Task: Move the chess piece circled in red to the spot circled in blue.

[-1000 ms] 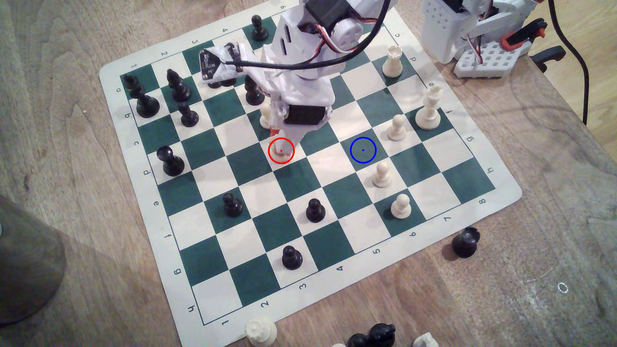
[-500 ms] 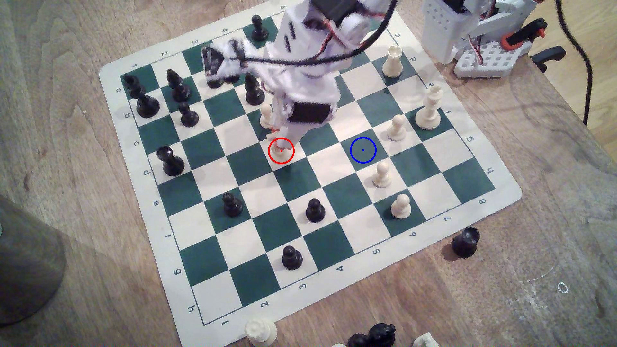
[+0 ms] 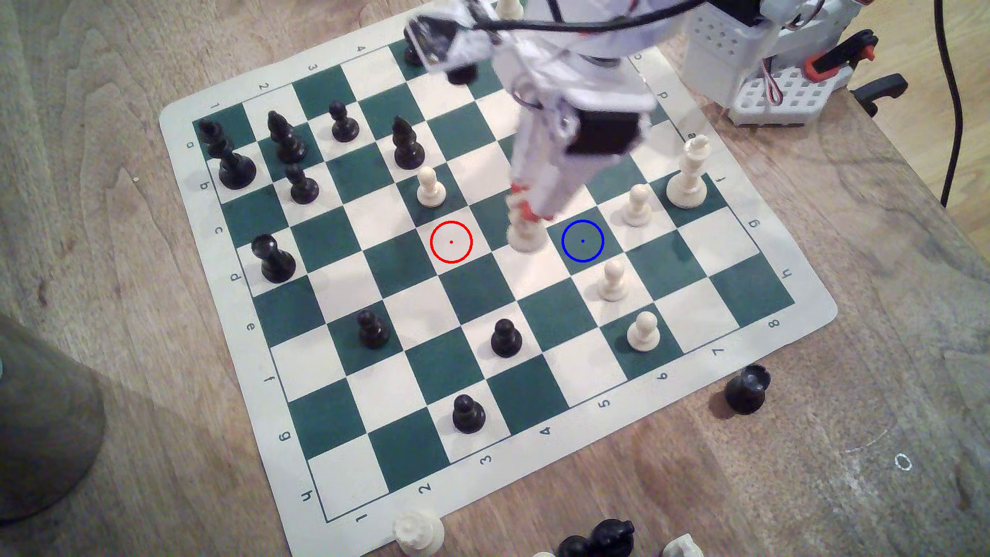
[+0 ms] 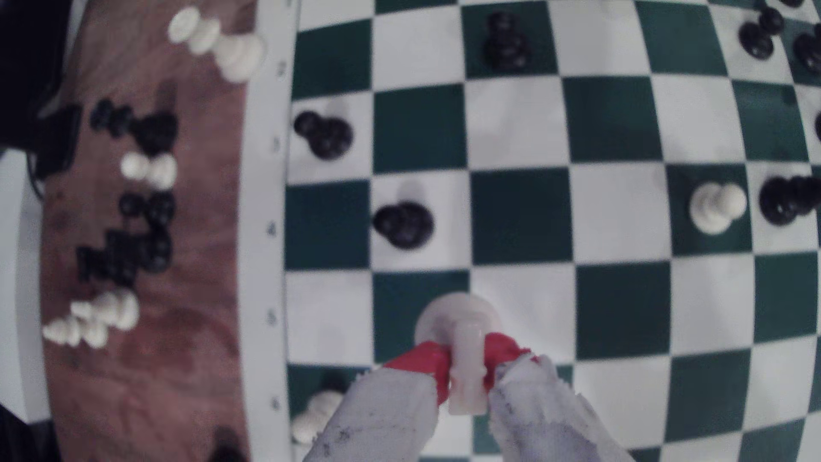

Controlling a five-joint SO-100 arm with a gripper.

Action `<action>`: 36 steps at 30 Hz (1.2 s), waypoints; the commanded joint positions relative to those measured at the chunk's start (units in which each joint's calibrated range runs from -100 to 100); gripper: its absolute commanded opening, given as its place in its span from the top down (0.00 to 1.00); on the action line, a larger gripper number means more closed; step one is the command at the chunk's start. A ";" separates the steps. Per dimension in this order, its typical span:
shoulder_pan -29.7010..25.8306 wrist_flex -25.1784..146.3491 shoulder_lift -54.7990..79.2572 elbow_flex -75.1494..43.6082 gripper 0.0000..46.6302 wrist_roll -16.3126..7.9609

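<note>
The fingers are clamped on the chess piece at its narrow stem, mid-frame just left of the spot; it looks light, rigid, probably slippery.

Chessboard: one. Red ring: one. Blue ring: one. Gripper: one.

Wooden tabletop — pale brown, visible grain, scuffed with whitish marks toward the exterior view's lower right. Grey rounded object at the exterior view's lower left edge — blurred. Soft, warm light.
</note>
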 commanded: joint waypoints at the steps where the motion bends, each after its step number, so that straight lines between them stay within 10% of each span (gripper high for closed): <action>1: -0.72 -1.78 -2.18 4.89 1.00 -0.15; 36: -0.10 -7.84 2.83 16.04 1.00 1.47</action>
